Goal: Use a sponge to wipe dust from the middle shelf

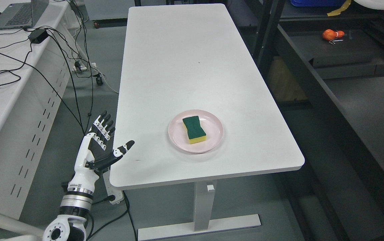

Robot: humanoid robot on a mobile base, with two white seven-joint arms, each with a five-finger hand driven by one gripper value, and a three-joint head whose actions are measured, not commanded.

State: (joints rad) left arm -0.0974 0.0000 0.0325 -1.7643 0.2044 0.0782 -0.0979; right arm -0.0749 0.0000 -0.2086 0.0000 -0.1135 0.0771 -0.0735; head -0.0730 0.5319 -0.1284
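While no writing reads, sponge (194, 130) on pink plate (178, 140), left robot hand (102, 144) spread.

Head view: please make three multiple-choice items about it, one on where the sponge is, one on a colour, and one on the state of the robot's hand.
1. Where does the sponge lie?
A. on the pink plate
B. on the bare white table
C. on the dark shelf

2. What colour is the top face of the sponge?
A. red
B. green
C. white

3. How is the left hand?
A. shut on the sponge
B. pressed flat on the plate
C. open, holding nothing

Answers:
1. A, the sponge rests inside the plate's rim, near the table's front edge.
2. B, a green layer sits over a yellow body.
3. C, its fingers are spread beside the table's left edge, apart from the plate.
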